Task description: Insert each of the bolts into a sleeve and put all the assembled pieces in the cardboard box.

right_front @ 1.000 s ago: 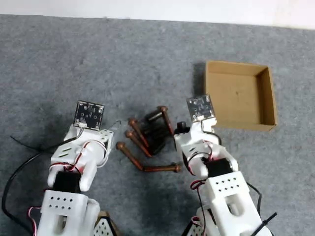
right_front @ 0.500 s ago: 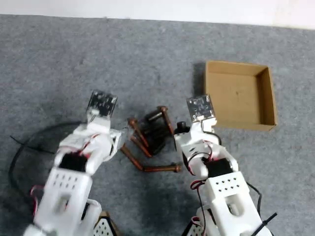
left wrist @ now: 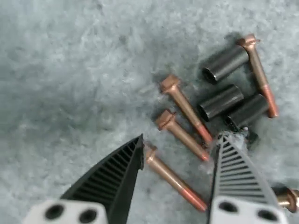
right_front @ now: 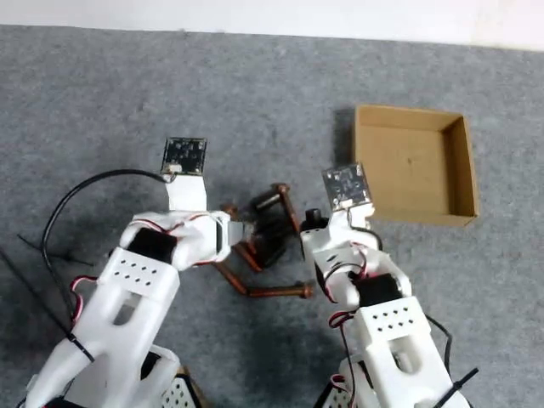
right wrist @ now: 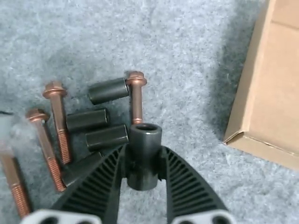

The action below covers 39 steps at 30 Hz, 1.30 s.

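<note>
Several copper bolts (left wrist: 186, 108) and black sleeves (left wrist: 220, 101) lie in a loose pile on the grey mat (right_front: 272, 102). My left gripper (left wrist: 182, 137) hangs open over the pile's left side, one bolt (left wrist: 174, 178) lying between its fingers and two more just beyond. In the high view the left gripper (right_front: 240, 233) sits at the pile's left edge. My right gripper (right wrist: 143, 154) is shut on a black sleeve (right wrist: 145, 140), held upright with its open end up, right of the pile (right_front: 313, 223). The cardboard box (right_front: 408, 212) stands to the right.
One bolt (right_front: 279, 291) lies crosswise at the near side of the pile, between the two arm bases. A black cable (right_front: 81, 191) loops left of the left arm. The box's corner (right wrist: 261, 107) is close to the right gripper.
The left arm has swung forward and to the right, bringing its open gripper over the bolts. The right arm with its sleeve has stayed put.
</note>
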Tool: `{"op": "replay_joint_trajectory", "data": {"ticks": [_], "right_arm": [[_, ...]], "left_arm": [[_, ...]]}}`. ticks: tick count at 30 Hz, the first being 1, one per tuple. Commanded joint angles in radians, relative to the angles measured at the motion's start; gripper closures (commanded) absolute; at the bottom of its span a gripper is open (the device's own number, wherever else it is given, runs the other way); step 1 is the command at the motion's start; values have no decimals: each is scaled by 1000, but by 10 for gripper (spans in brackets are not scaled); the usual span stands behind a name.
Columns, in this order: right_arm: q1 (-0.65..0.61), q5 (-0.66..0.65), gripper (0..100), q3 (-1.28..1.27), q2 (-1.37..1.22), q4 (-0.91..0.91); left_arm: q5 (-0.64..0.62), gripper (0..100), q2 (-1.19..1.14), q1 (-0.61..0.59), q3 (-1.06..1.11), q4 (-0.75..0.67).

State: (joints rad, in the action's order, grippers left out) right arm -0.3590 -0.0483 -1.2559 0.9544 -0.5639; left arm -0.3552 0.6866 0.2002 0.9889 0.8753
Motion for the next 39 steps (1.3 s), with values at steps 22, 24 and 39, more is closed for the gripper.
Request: {"op": "replay_joint_trajectory", "data": {"ticks": [22,24,39], "right_arm": [[7,-54,995,-64,27,148],[7,-55,995,-64,27,148],[7,-55,995,-64,27,148]], "left_arm": [[-244,768,-68,35,62,74],[-255,769,-127,36,58,32],[-275,769,-355,35,-12,6]]}}
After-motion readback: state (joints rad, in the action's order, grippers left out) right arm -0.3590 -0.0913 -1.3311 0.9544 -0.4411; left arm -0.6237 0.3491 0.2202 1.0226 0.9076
